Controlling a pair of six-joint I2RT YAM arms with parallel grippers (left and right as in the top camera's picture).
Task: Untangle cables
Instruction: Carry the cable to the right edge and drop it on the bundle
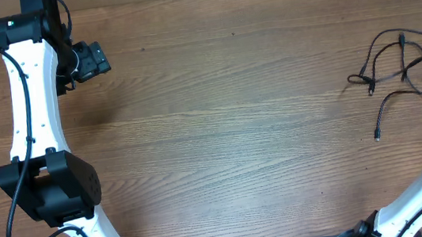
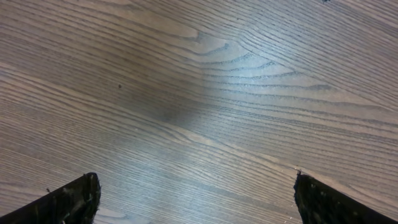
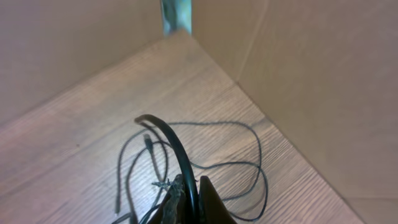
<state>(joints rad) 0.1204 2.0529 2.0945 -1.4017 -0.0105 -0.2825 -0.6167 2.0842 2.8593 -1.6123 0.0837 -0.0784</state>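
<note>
Thin black cables (image 1: pixel 404 64) lie in a loose tangle at the table's right edge, with small plugs at their ends. In the right wrist view they loop over the wood (image 3: pixel 249 165). My right gripper (image 3: pixel 194 198) is shut on one black cable, which arches up out of the jaws (image 3: pixel 166 129). Only part of the right arm shows in the overhead view. My left gripper (image 1: pixel 93 60) is at the far left, well away from the cables. In its wrist view the left gripper (image 2: pixel 196 180) is open and empty above bare wood.
Brown cardboard walls (image 3: pixel 311 81) stand behind and to the right of the cables and meet at a corner. The wooden table (image 1: pixel 235 116) runs between the two arms. The left arm's black joint (image 1: pixel 48 189) is at the front left.
</note>
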